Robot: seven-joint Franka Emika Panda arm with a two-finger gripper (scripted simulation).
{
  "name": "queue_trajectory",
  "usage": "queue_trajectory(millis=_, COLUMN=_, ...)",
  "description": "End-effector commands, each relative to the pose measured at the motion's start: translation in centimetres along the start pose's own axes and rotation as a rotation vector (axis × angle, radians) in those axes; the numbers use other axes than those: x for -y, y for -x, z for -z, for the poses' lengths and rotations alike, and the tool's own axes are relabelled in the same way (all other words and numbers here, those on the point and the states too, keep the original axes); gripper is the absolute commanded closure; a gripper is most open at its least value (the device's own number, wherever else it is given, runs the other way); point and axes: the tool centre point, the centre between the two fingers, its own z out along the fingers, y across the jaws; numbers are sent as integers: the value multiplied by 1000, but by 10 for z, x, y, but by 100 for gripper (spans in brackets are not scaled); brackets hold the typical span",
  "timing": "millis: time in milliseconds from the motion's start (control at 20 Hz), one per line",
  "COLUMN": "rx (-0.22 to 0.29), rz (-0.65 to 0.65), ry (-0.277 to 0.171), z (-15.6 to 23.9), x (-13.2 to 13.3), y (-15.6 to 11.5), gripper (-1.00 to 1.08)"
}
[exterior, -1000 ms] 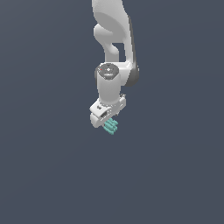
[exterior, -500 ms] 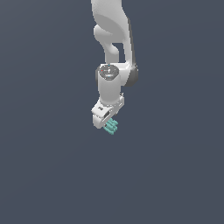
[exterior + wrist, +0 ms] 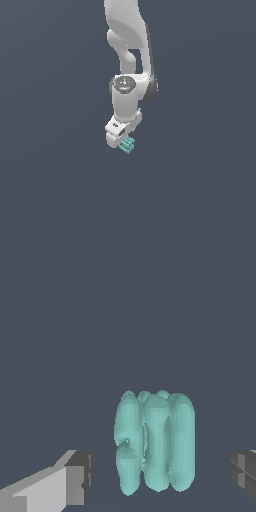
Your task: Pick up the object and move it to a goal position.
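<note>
Gripper detail is scarce in the exterior view: the white hand hangs at the end of the arm, whose upper part is cut off by the frame edge, and the fingers are too small there to separate from the hand body. The teal ribbed object shows just below and toward the exterior view's right of the hand, touching or nearly touching its lower edge; from this angle I cannot tell whether it sits between the fingers.

The wrist view is clearer. The object fills the middle of the picture as three or four rounded upright ribs pressed side by side. One finger with a dark pad is on one side and the other pad is only partly in frame at the opposite edge. Both pads stand clear of the object with plain grey background between, so the jaws are spread wide and hold nothing. Whether the object rests on a surface is hard to judge, since the background is one flat grey everywhere.
</note>
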Motion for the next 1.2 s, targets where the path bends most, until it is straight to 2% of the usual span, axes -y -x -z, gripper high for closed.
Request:
queue_trajectory(millis=0, rx=1, rz=1, ry=-1, z=-9, x=1, y=0, gripper=-92)
queue_trajectory(millis=300, rx=0, rz=4, ry=-1, z=-36, x=1, y=1, gripper=-92)
queue_trajectory(millis=550, rx=0, rz=4, ry=-1, z=-43, x=0, y=0, gripper=-92)
queue_trajectory(millis=600, rx=0, rz=4, ry=-1, z=-43, x=0, y=0, gripper=108)
queue_trajectory(millis=1150, rx=0, rz=3, ry=1, z=-42, x=0, y=1, gripper=108)
